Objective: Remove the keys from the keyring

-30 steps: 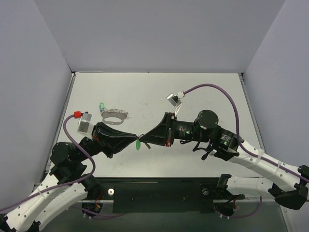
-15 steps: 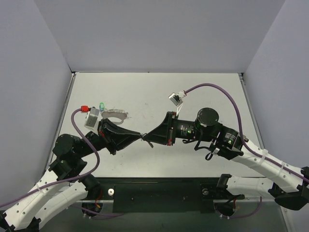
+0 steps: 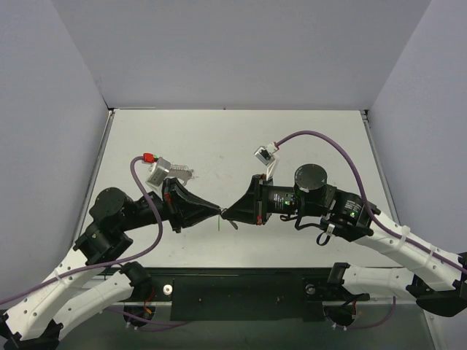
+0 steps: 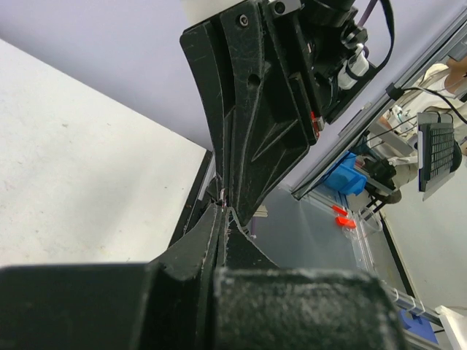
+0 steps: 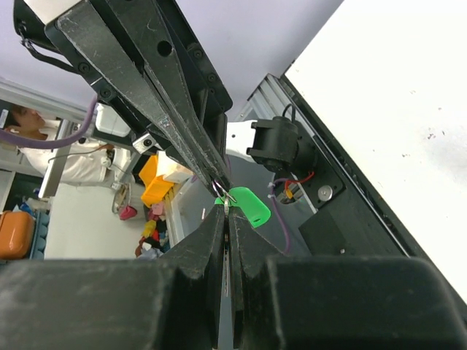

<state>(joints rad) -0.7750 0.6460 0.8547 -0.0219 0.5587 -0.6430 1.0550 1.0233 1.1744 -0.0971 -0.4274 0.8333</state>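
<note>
Meeting nose to nose at centre frame in the overhead view, the left gripper (image 3: 217, 211) and the right gripper (image 3: 229, 213) are both squeezed down to fine points above the table (image 3: 314, 138). That sliver of green just under the tips is the green key (image 3: 219, 222). The keyring (image 3: 184, 173) is up between the two grippers' fingertips, with the key on it.

Over to the left wrist: its own fingers (image 4: 211, 233) are clenched flat together at bottom centre, and the right gripper's black wedge comes down from the top to touch tips. The key is hidden here.

Now the right wrist, and there it is: the green head sits at mid-frame, just right of the fingertips, with a scrap of bright metal at the left gripper's tips above. The left looks clamped on that metal end. The right's jaws are pressed together, but whether they bite the key I cannot tell.

Handling call: feather-light, rigid and tiny, with slick metal that could twist out. The plastic head's flat faces look like the surest hold. The thin, stiff keyring will likely twist if nudged.
</note>
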